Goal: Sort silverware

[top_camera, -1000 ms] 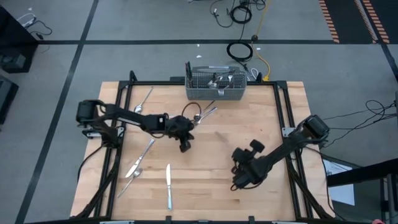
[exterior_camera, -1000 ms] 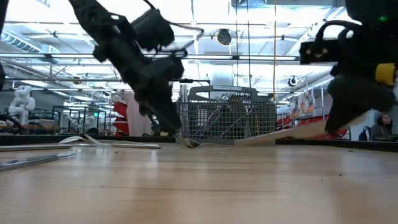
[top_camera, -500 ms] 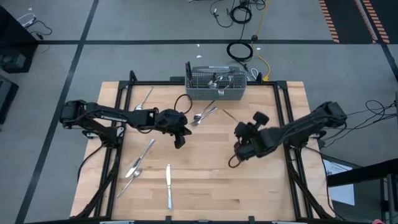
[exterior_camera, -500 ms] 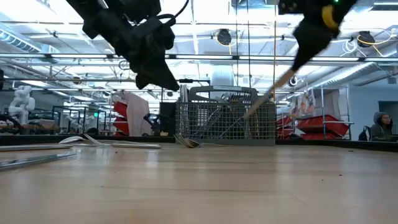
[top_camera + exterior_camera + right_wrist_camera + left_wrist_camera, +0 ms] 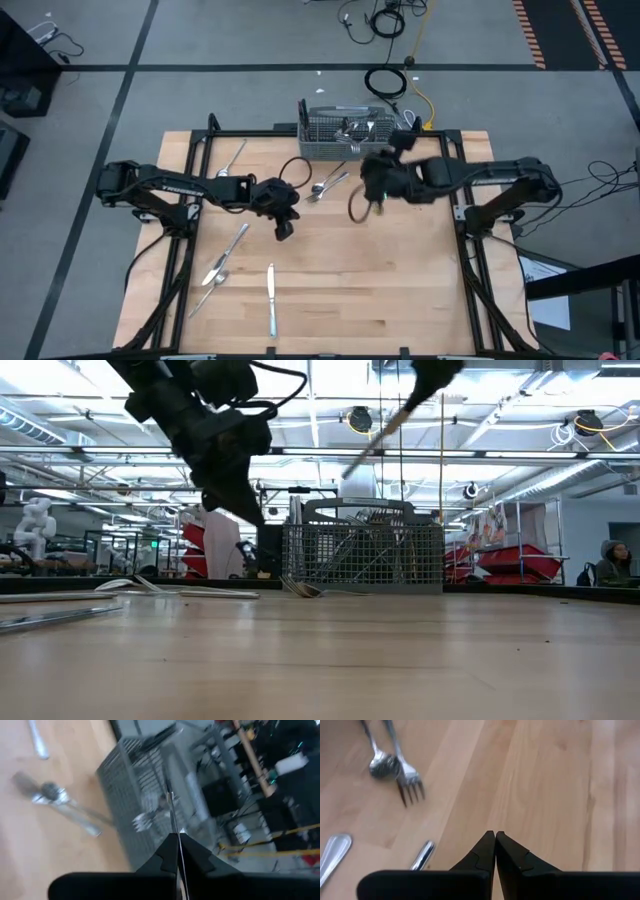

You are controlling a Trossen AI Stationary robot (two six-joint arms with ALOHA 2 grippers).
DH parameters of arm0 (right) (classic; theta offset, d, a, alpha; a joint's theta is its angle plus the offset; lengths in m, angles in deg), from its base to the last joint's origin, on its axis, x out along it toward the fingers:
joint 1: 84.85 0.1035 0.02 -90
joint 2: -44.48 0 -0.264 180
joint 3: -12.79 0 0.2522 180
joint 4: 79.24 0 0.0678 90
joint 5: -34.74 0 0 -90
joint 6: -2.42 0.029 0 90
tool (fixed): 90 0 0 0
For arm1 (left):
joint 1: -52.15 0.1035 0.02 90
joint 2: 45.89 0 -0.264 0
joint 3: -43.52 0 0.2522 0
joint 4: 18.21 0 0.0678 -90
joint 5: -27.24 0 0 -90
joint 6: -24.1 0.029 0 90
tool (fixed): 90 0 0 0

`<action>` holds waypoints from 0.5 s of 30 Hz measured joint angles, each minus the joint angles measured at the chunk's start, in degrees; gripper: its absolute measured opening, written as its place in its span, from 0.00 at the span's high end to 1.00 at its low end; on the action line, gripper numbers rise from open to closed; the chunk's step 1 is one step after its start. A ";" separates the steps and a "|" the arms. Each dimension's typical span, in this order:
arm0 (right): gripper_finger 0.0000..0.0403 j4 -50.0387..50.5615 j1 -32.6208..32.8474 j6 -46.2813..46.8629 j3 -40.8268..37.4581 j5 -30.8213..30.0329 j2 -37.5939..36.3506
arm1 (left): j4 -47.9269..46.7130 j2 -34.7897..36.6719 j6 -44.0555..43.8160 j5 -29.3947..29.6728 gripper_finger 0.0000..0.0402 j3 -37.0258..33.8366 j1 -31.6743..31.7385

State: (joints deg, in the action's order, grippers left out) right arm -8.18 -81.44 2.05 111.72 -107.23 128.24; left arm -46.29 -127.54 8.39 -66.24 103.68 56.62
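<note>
One slim utensil [image 5: 171, 812] was pinched between the closed fingers of the right gripper [image 5: 372, 183], raised above the bench [image 5: 400, 300] near the far edge, just in front of the wire-mesh basket [image 5: 345, 148]; which kind of utensil it was could not be told. More silverware stood inside that basket. A spoon and fork [image 5: 328, 183] lay crossed just in front of the basket, other pieces [image 5: 225, 255] lay toward the left side, and a knife [image 5: 270, 298] lay near the front edge. The left gripper [image 5: 283, 222] hung over the bench's middle-left, fingers together and empty.
</note>
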 joint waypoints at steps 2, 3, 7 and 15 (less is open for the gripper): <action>1.00 -6.59 -2.78 -7.08 0.15 2.37 0.00 | -0.95 0.10 0.18 0.12 0.95 0.00 0.01; 1.00 -9.67 -4.22 -9.87 0.15 4.04 0.00 | -1.63 0.49 0.41 0.14 0.95 0.00 0.01; 1.00 -18.42 -8.95 -17.19 0.17 9.20 0.73 | 0.01 3.92 1.74 0.48 0.95 0.00 0.00; 1.00 -23.89 -15.48 -22.99 0.17 17.41 3.93 | 6.56 17.34 6.70 1.71 0.95 0.02 1.46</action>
State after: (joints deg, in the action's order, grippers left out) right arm -32.06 -96.92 -20.94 111.89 -89.82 132.17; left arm -39.73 -110.20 15.09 -64.53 103.70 58.08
